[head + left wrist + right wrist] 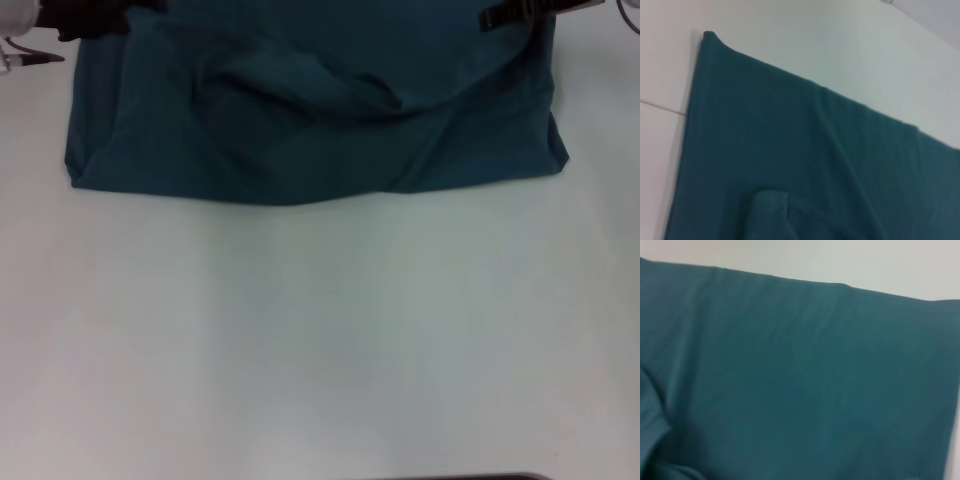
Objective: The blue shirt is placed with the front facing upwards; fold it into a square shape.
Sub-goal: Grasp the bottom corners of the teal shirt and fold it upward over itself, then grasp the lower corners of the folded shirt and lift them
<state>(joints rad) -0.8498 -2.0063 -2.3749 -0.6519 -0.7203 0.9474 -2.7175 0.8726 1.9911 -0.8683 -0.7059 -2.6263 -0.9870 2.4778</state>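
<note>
The blue shirt lies at the far side of the white table, a wide teal block with its plain side up and no lettering showing. A loose fold bulges across its middle, and its near edge runs roughly straight. My left gripper is at the shirt's far left corner, cut off by the top of the head view. At the far right corner sits my right gripper, also mostly out of frame. The left wrist view shows the blue shirt close below with one corner in sight. Teal cloth of the blue shirt fills the right wrist view.
The white table stretches bare from the shirt's near edge to the front. A white part with a dark tip sticks out at the far left. A dark strip marks the front edge. A thin seam crosses the table beside the cloth.
</note>
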